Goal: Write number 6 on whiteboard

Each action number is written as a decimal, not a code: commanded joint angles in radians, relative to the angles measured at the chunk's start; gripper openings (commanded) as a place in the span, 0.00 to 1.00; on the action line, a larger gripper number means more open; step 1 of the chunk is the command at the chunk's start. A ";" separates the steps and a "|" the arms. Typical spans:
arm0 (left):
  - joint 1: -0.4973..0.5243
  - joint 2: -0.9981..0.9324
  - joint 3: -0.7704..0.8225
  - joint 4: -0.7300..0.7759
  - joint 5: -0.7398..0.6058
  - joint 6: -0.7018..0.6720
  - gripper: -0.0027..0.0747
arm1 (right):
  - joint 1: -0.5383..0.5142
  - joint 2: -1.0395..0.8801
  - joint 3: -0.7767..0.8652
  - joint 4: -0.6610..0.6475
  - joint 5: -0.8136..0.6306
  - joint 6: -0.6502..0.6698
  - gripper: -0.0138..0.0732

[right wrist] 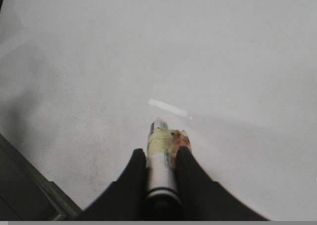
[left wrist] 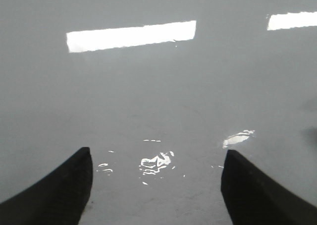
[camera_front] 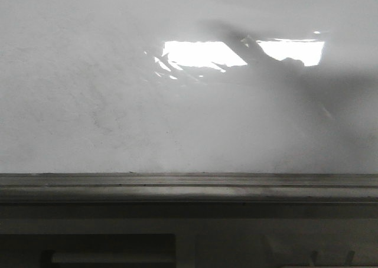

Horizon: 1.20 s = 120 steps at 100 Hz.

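Judging from all three views, no black stroke has yet been laid down, so the whole number 6 is left to be written. The large glossy white whiteboard (camera_front: 118,103) is seen filling the front view, marked only by faint grey smudges and two bright rectangular patches of glare; a grey metal ledge (camera_front: 189,185) runs along its lower edge. A silvery cylindrical marker (right wrist: 163,160), wrapped near its tip in yellowish tape with reddish stains, is gripped between the narrowed black fingers of the right claw (right wrist: 161,158) and pointed at the board; whether its tip touches the surface cannot be told. The left claw (left wrist: 156,185) is held wide apart with nothing between its fingers, above a glossy grey surface.
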 commanded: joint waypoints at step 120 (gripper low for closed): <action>-0.068 0.002 -0.025 -0.057 -0.041 0.002 0.67 | 0.099 0.288 -0.223 -0.134 0.146 0.078 0.11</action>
